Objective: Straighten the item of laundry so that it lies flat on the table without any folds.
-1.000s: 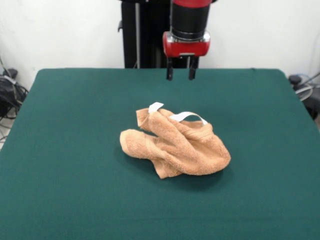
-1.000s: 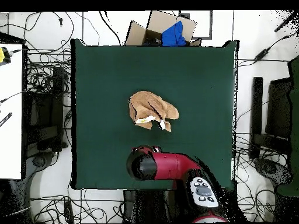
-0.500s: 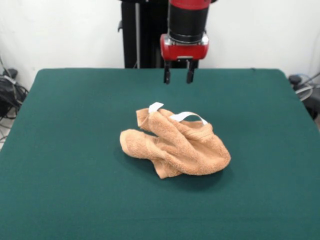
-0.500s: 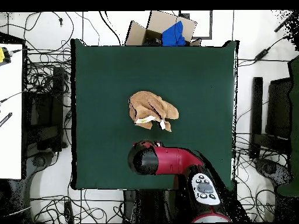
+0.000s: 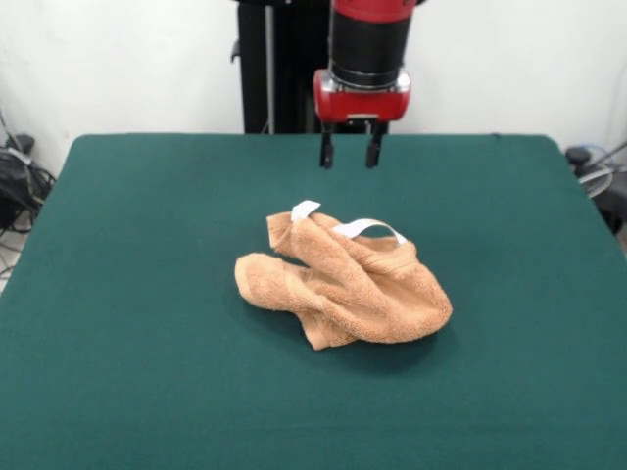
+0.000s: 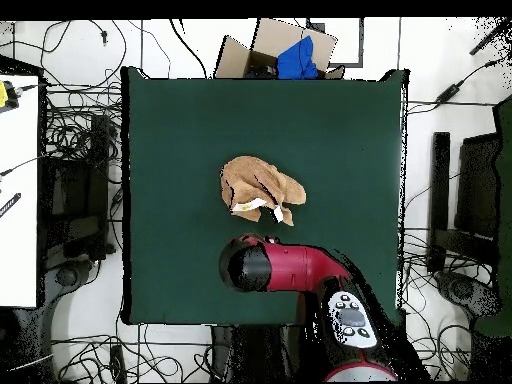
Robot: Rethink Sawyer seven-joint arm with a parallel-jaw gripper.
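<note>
The table, topped with dark green cloth, fills most of the front view, and the towel is taken as the landmark for everything on it. The Sawyer arm, red and black, is seen in the overhead view reaching over the table just beside the towel. The towel, a light orange-tan terry piece, is found near the table's middle, bunched into a rumpled heap with several thick rolls and folds; none of it is spread flat. Two small white tags are shown on its upper edge, on the side toward the gripper. The gripper is held above the table, behind the towel and clear of it, with its two dark fingers apart and nothing between them. The step in hand is judged to be the approach, no grasp having been made. The next move is thought to call for a descent onto a free corner or edge of the towel, perhaps near the tags, so that it can be pulled outward
</note>
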